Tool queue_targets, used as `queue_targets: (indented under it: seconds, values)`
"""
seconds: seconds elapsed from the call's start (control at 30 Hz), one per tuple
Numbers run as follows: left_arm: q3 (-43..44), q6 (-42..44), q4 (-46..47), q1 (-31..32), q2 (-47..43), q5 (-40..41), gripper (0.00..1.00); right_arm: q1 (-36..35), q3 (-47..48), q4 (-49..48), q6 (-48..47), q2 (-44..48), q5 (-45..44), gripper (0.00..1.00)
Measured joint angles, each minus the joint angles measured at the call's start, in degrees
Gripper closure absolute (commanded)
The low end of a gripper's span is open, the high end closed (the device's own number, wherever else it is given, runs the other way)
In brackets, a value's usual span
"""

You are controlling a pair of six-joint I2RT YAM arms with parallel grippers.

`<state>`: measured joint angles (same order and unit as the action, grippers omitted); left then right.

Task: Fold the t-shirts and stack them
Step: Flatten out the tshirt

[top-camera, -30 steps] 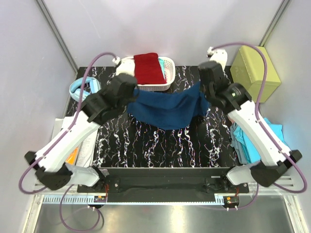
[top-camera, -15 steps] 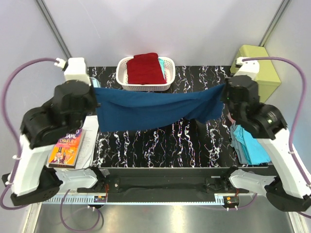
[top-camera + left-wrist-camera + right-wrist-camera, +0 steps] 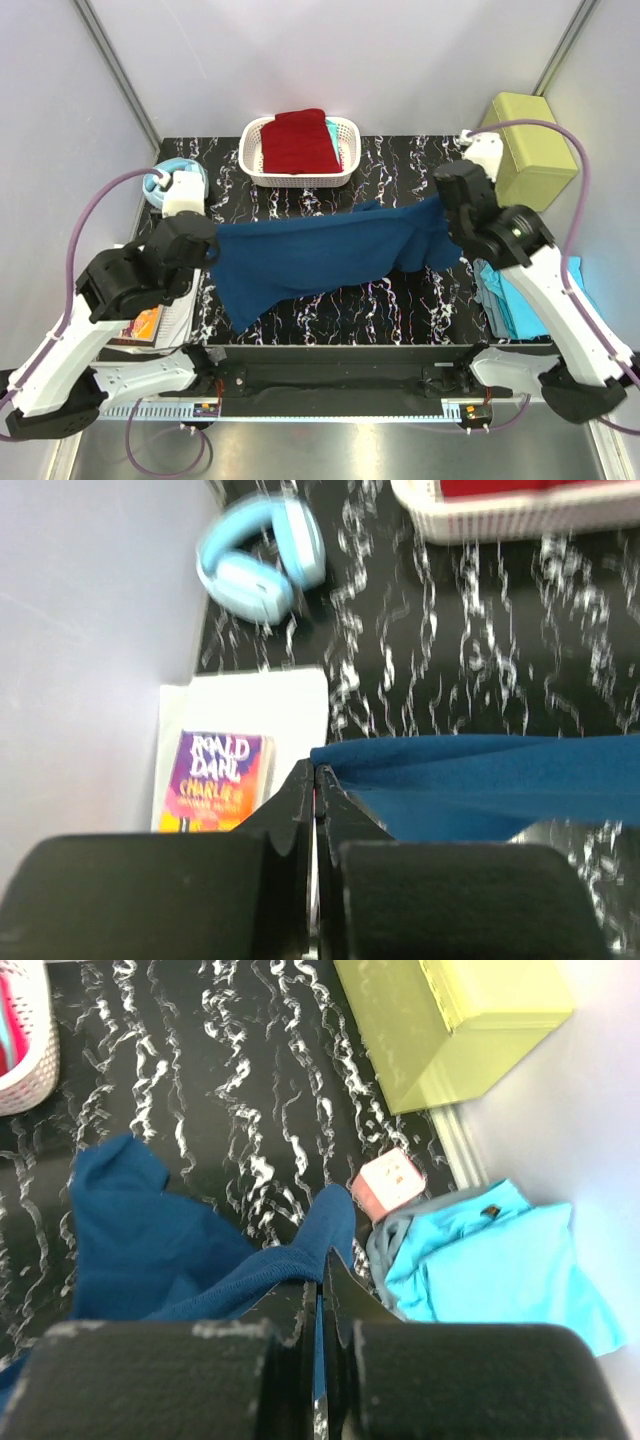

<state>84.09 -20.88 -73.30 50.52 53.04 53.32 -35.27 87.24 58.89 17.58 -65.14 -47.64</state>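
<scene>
Held the blue tee (image 3: 320,255) strung out just in front of the basket (image 3: 300,180). Pinched its left end in the clenched left gripper (image 3: 316,778) and its right end in the clenched right gripper (image 3: 320,1275). Ran its long axis left to right, with the right end nearer the basket and the left corner drooping away from it. Showed a red tee (image 3: 300,140) inside the basket and a turquoise tee (image 3: 525,300) to the basket's near right.

- Top view looks steeply down from above and behind the near edge at 6 o'clock, covering the whole table (image 3: 400,310).
- Left wrist view sits close, facing down; headphones (image 3: 262,562) at 11 o'clock.
- Right wrist view sits equally close; green box (image 3: 450,1020) at 1 o'clock.
- All three views share the navy t-shirt (image 3: 320,255) and the basket (image 3: 255,165).
</scene>
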Motion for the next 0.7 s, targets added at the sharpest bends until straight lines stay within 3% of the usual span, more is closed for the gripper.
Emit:
queue_targets:
  seconds: [0.1,0.33,0.53,0.7]
  values:
    - [5.35,2.62,2.58,-0.02,2.91,3.04,1.00,0.28,1.84,-2.45,-2.01,-4.83,-1.46,1.00]
    - [22.75,10.82,14.05,-3.45,17.38,8.02,1.00,10.47,9.46,-12.55,-6.29,-17.25,1.25,1.00]
    - [33.77,15.02,19.56,-8.20,29.99,6.25,1.00,10.84,22.95,-14.64,-6.91,-28.41,4.02,1.00]
    - [39.82,16.76,20.81,-10.78,35.06,3.21,1.00,10.60,32.74,-14.51,-6.91,-32.59,6.56,1.00]
